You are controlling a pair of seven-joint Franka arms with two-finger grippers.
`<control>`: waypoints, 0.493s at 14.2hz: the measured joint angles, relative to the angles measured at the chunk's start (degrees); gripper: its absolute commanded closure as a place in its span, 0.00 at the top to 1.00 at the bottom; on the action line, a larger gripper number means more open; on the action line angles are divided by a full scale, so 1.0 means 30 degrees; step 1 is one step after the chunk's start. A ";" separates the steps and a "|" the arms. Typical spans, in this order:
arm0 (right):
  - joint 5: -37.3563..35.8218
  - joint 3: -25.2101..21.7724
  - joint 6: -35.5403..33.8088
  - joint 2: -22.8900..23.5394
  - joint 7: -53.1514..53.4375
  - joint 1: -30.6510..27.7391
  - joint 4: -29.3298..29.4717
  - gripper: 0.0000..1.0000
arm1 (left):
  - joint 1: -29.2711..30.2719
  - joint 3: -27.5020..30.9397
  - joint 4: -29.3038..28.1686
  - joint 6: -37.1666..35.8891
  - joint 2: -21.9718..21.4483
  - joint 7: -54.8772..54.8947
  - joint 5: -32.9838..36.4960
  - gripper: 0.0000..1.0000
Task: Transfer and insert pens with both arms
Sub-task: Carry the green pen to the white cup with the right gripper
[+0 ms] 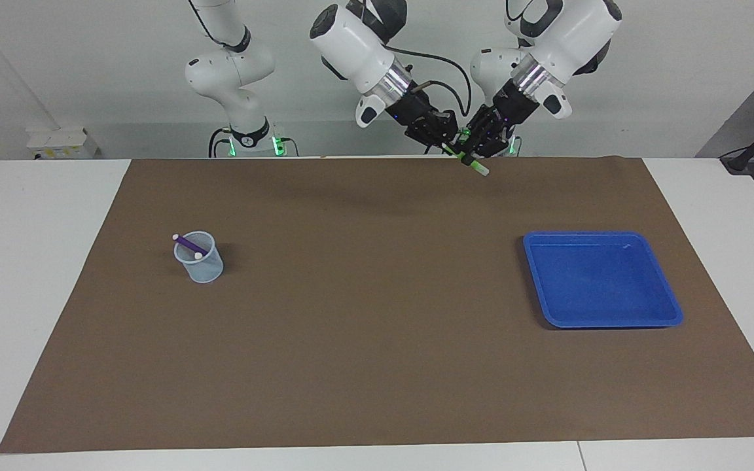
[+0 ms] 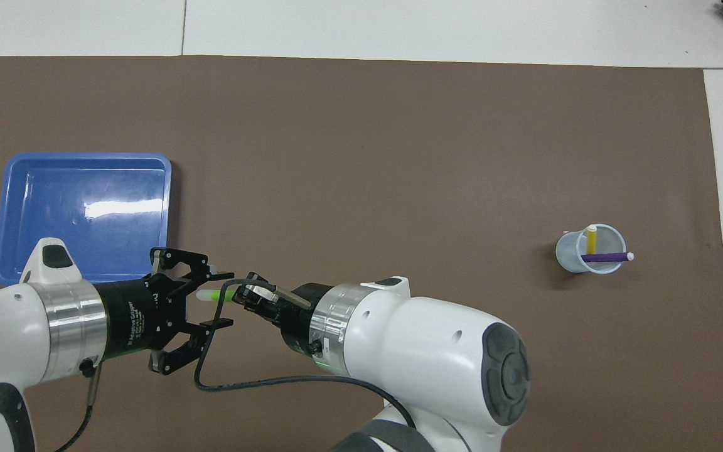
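My right gripper is shut on the green pen and holds it in the air over the mat's edge near the robots. My left gripper is open, with its fingers spread on either side of the pen's pale cap end. The purple pen and the yellow pen stand tilted in a clear cup toward the right arm's end of the table.
A blue tray lies on the brown mat toward the left arm's end, with nothing in it. Two smaller white arms with green-lit bases stand at the robots' edge of the table.
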 measured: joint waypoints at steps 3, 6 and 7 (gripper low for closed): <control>-0.0011 -0.0078 -0.2952 -0.0040 -0.3582 -0.1580 0.0078 0.00 | 0.0000 0.0003 0.0000 -0.0055 -0.0066 0.0059 0.0000 1.00; -0.1773 -0.0167 -0.6469 -0.0452 -0.7486 -0.3435 0.0235 0.00 | 0.0013 0.0084 -0.0001 -0.0296 -0.0074 0.1261 0.0000 1.00; -0.2822 -0.0195 -0.7850 -0.0680 -0.8834 -0.4067 0.0350 0.00 | 0.0068 0.0175 -0.0002 -0.0624 -0.0074 0.2108 0.0002 1.00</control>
